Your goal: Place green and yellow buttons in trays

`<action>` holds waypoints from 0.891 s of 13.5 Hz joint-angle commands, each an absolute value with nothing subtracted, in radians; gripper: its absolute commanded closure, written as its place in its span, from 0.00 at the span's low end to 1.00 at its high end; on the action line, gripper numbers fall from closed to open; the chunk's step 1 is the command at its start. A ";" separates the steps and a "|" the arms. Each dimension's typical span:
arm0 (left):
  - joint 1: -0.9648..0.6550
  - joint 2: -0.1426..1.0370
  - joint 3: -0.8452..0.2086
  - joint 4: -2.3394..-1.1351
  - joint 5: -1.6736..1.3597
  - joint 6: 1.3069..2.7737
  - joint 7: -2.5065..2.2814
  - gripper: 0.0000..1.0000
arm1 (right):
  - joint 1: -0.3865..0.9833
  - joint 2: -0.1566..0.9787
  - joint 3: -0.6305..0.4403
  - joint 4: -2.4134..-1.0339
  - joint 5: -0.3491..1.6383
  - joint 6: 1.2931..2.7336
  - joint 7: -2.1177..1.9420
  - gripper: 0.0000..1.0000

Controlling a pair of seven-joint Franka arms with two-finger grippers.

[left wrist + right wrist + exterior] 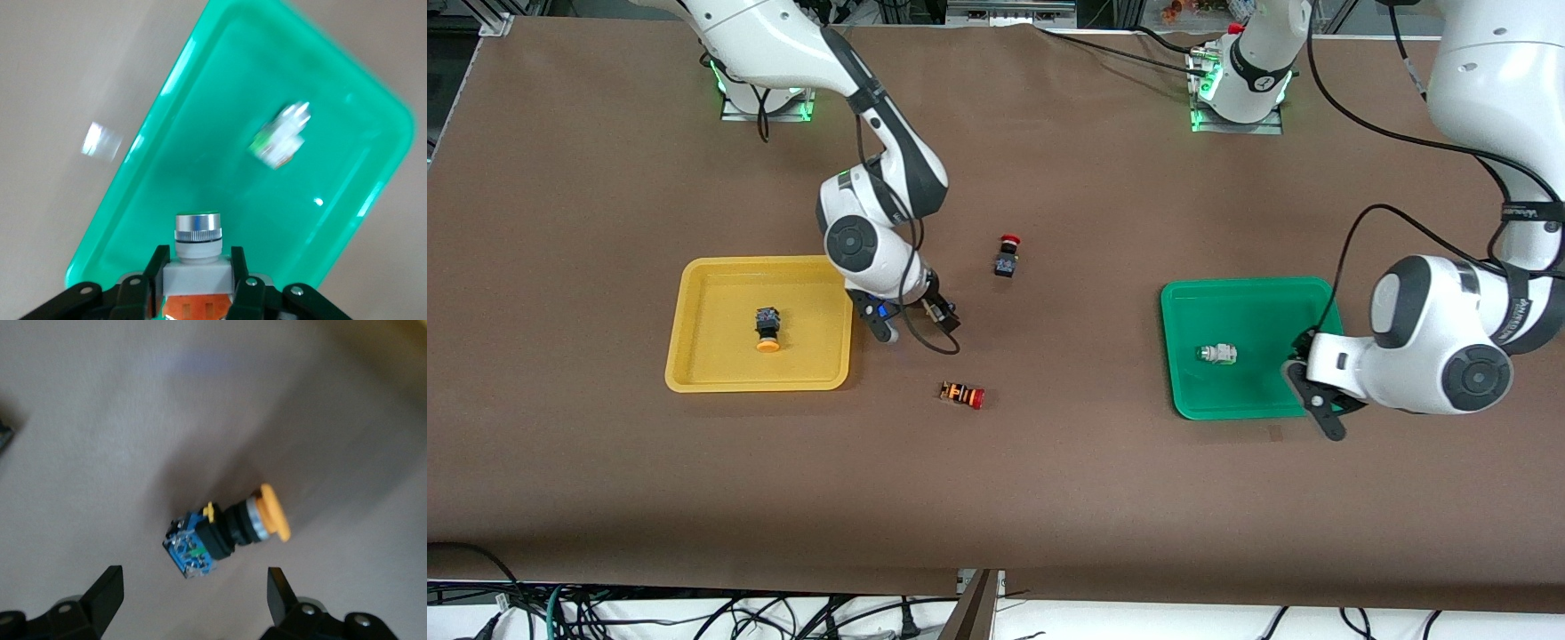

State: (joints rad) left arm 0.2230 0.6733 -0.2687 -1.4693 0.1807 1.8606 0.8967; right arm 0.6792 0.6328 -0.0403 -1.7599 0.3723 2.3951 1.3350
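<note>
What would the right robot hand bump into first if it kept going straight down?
Probably the yellow-capped button lying on the brown table. The right gripper hangs above it with fingers open on either side, though how far above is unclear.

Even, bright overhead light leaves soft shadows on the brown surface point(1049, 462), while both wrist views look smeared, with a glare patch beside the green tray point(220, 100).

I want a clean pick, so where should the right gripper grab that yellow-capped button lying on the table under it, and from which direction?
Come straight down with the open right gripper and close on the square black body of the yellow-capped button, between the blue base and the collar. It lies on its side, so the flat body sides give the fingers parallel faces; the rounded yellow cap would probably slip. The left gripper holds a silver-topped button over the green tray.
</note>
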 commanded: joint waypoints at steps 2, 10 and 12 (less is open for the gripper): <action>0.256 0.657 -0.285 -1.664 0.224 2.066 0.913 0.94 | 0.696 0.653 -0.048 -1.755 0.391 2.408 1.367 0.04; 0.245 0.548 -0.318 -1.668 0.210 1.976 0.920 0.00 | 0.692 0.670 -0.055 -1.764 0.377 2.434 1.341 0.02; 0.245 0.461 -0.345 -1.628 0.189 1.831 0.898 0.00 | 0.690 0.670 -0.057 -1.764 0.374 2.436 1.326 0.02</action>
State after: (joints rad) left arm 0.2431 0.5701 -0.3221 -1.6364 0.1968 1.9520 0.9087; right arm 0.6944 0.6669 -0.0578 -1.7642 0.3727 2.4236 1.3522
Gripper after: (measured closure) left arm 0.031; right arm 0.013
